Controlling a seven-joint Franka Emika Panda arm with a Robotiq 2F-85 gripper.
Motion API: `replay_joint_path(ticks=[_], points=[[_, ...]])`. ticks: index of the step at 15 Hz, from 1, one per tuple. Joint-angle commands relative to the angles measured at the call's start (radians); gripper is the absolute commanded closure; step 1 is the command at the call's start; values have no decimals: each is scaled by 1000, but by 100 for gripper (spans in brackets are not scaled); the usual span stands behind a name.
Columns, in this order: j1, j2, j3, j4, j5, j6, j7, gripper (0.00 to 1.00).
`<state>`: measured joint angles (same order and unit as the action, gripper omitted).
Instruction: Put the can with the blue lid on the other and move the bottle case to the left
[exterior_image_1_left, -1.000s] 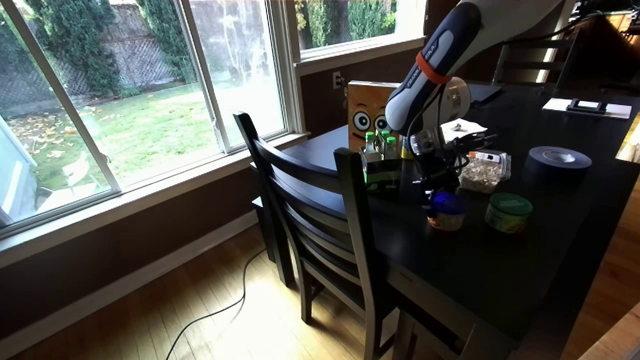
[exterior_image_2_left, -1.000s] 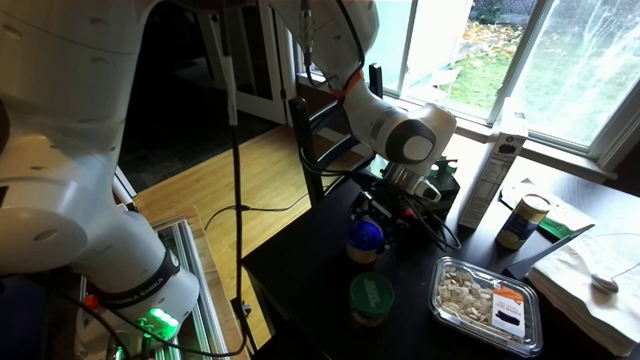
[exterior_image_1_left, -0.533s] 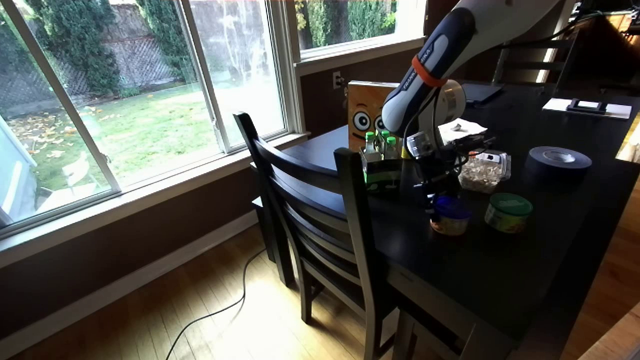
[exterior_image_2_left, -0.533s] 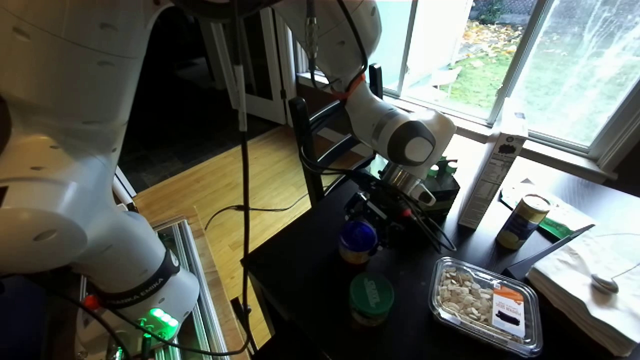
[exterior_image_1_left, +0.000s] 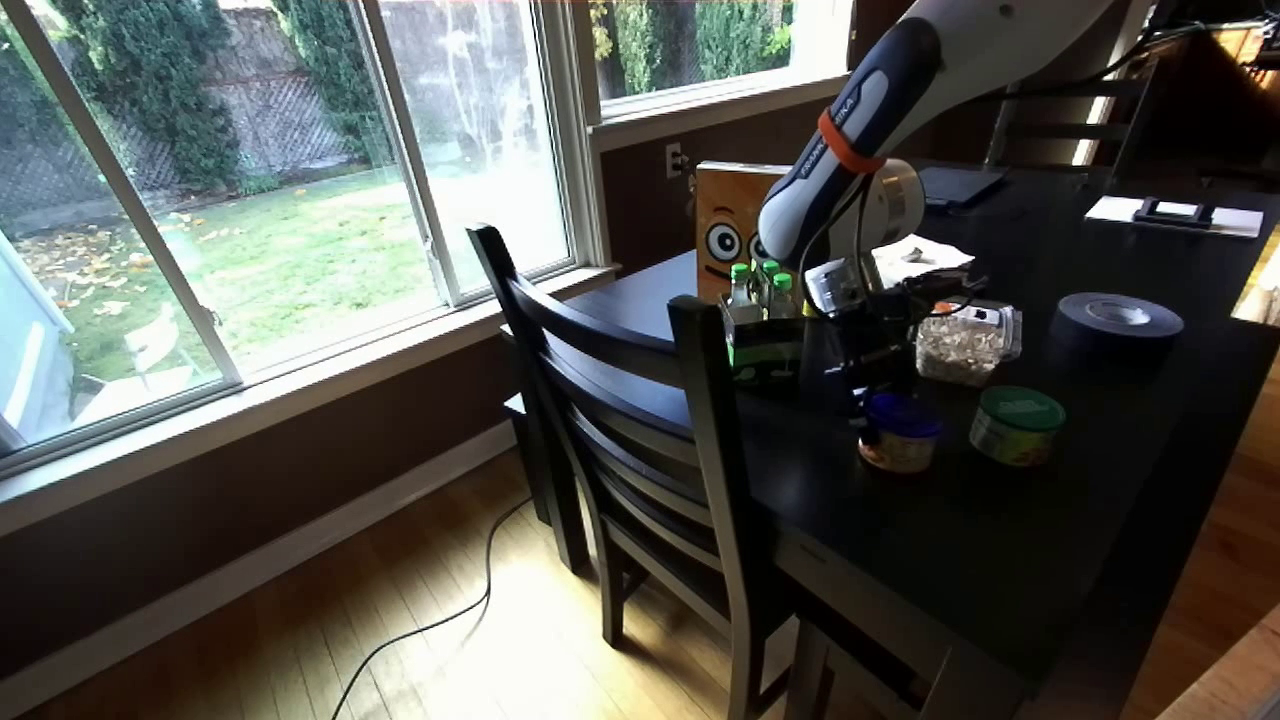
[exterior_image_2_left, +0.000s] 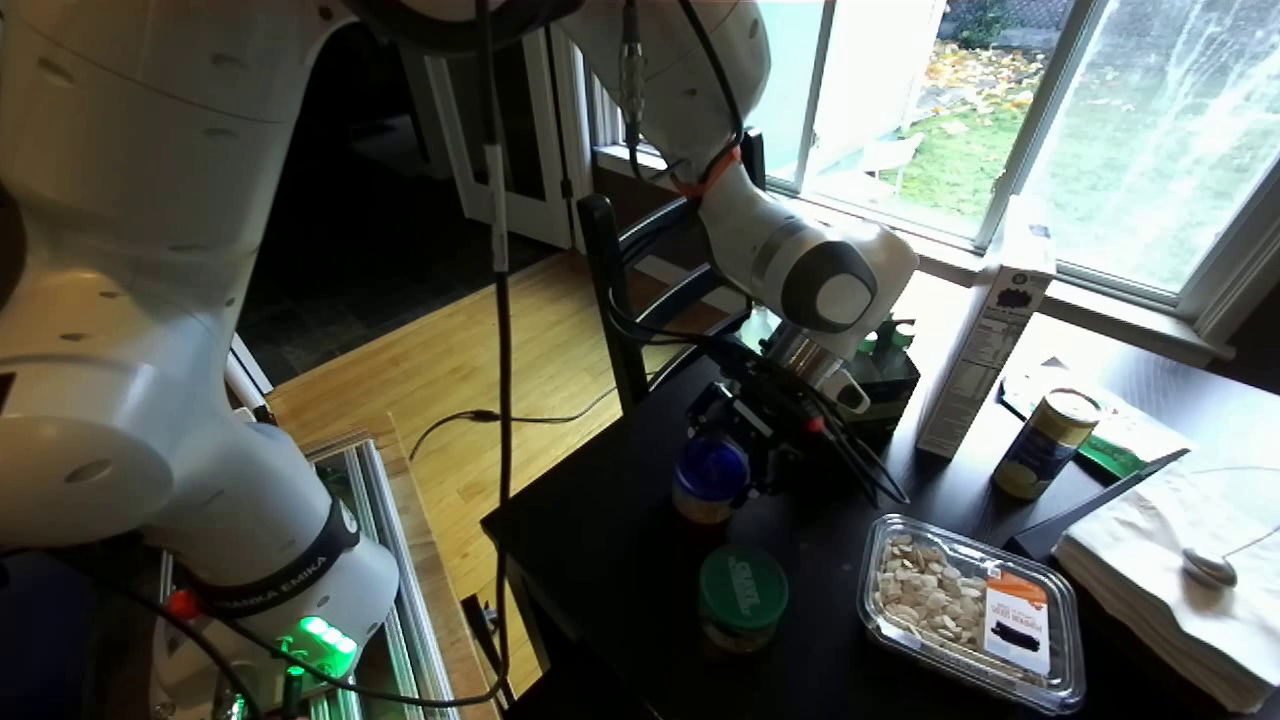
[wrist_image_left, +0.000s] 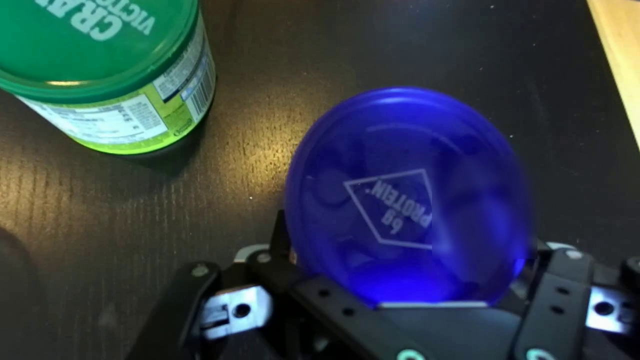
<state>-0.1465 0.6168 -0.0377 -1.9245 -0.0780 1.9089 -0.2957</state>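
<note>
Wrist view: end effector (wrist_image_left: 410, 242) (seemingly) clasping blue-lidded can (wrist_image_left: 407, 192).

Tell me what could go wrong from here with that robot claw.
The gripper has the round blue-lidded can between its fingers; it might slip or twist. The green-lidded can stands close by and could get knocked. Later, the bottle case might tip if pushed high up, since its green-capped bottles rise above its sides.

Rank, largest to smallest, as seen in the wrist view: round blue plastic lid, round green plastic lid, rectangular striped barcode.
Round blue plastic lid
Round green plastic lid: cut off by the frame, whole size uncertain
Barcode
</note>
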Motion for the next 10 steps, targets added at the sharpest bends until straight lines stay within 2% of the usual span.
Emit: replay_joint_path(ticks=[1, 6, 10], points=[[-23, -31, 12, 12, 53, -70, -11, 32], [-19, -126, -21, -51, 31, -129, 23, 32], [-11, -192, -81, -97, -31, -113, 102, 32]])
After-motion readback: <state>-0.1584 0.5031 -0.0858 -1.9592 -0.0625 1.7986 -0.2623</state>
